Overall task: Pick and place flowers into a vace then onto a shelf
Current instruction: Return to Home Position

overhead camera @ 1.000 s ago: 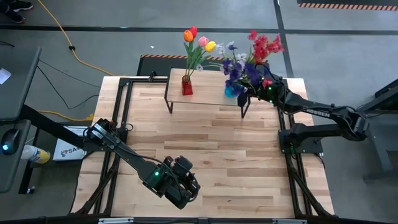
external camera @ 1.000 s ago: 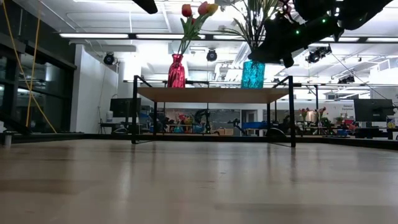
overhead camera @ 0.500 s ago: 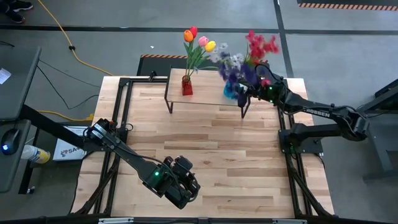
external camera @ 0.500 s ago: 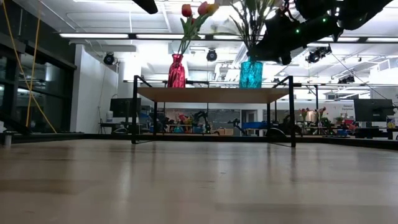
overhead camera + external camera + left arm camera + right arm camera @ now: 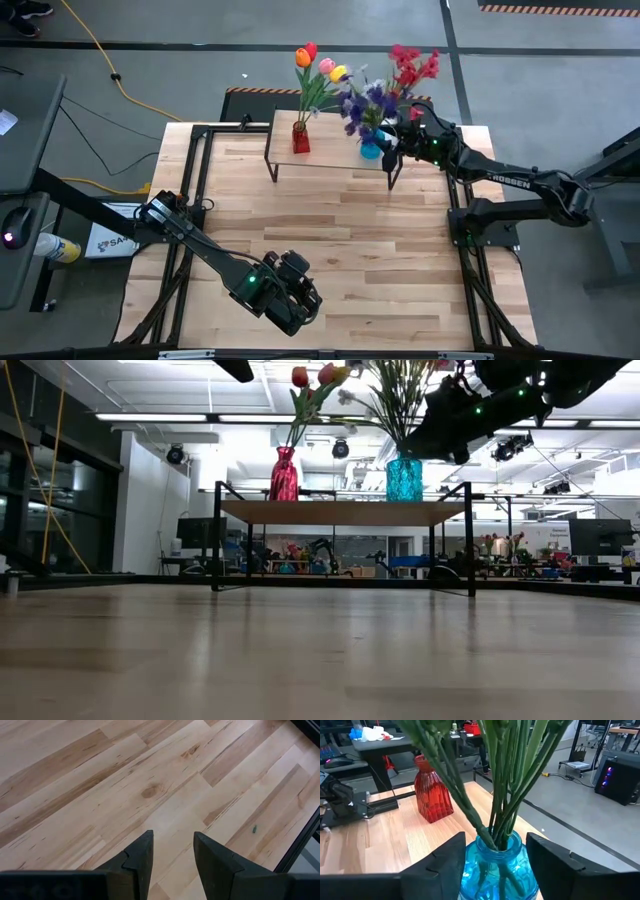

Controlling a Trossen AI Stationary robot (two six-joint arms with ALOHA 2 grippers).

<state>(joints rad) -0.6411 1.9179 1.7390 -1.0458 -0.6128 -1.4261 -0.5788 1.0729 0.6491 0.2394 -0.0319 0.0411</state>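
Note:
A low wooden shelf [image 5: 335, 155] on black legs stands at the table's far edge. On it rest a red vase [image 5: 300, 138] with tulips [image 5: 318, 65] and a blue glass vase [image 5: 372, 150] holding purple, white and red sprays [image 5: 385, 85]. My right gripper [image 5: 496, 837] reaches level from the right. It is open, with one finger on each side of the blue vase [image 5: 500, 865] just below its mouth; the green stems [image 5: 505, 785] rise in front of it. My left gripper [image 5: 172, 837] hangs open over bare wood near the table's front edge [image 5: 305, 305].
Black frame rails [image 5: 195, 200] run along both sides of the table. A wide stretch of bare plank top [image 5: 340, 230] lies between the shelf and my left arm. The red vase [image 5: 432, 795] stands a short way to the left of the blue one on the shelf.
The sprays in the blue vase have swung toward the table's left and now stand more upright, closer to the tulips. The blue vase stays on the shelf. My right arm has kept its place beside it.

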